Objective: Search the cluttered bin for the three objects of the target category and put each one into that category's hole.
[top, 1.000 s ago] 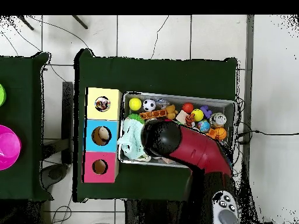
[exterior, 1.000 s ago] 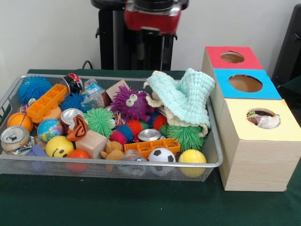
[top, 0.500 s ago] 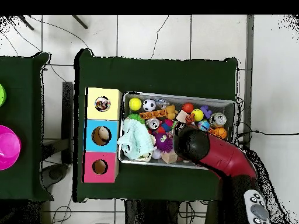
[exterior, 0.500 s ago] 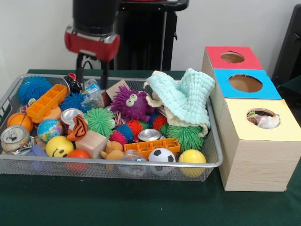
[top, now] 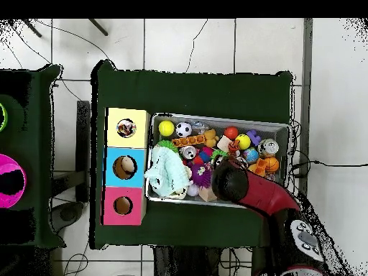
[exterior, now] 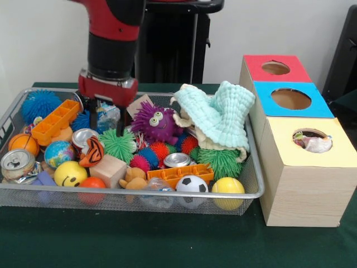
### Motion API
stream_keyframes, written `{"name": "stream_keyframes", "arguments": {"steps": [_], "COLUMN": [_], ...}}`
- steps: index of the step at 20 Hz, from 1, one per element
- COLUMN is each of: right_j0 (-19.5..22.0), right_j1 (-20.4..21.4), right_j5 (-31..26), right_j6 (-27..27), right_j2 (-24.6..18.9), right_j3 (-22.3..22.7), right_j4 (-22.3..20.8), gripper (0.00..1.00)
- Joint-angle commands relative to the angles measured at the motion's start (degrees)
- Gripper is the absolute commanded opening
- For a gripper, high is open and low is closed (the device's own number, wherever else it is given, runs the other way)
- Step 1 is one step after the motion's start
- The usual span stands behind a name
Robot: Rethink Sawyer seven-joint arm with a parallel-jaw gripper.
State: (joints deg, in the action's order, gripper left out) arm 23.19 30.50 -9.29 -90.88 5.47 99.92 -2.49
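Pincer: the pincer (exterior: 106,118) hangs low inside the cluttered bin (exterior: 254,178), toward its back left in the front view; two dark fingers (exterior: 120,121) stand apart on either side of a crumpled wrapper (exterior: 107,114), though whether they press it is hard to tell.
Arm: the red and black arm (exterior: 111,39) comes straight down from the top; in the overhead view it covers the bin's side nearest the robot's base (top: 248,190).
Wrapper: clear and blue, shiny, lying between a blue spiky ball (exterior: 85,120) and a purple fuzzy toy (exterior: 153,123).
Bin: silver mesh tray on the green worktop (exterior: 167,240), crowded with balls, cans, blocks and a pale green knitted cloth (exterior: 220,117).
Boxes: three wooden boxes stand just beside the bin, with red, blue and yellow tops.
Yellow hole: the yellow-surround hole (exterior: 311,139), on the box nearest the front camera, shows a whitish crumpled wrapper (exterior: 317,144) inside.
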Motion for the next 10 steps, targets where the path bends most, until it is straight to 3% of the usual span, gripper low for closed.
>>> {"name": "stream_keyframes", "arguments": {"steps": [1, 10], "right_j0": [-0.67, -3.94], "right_j1": [-7.03, -3.77], "right_j5": [5.35, 2.38], "right_j6": [-8.47, -12.28], "right_j2": [-8.03, -9.07], "right_j3": [3.07, 6.34], "right_j4": [-2.16, 2.07], "gripper": [1.0, 1.0]}}
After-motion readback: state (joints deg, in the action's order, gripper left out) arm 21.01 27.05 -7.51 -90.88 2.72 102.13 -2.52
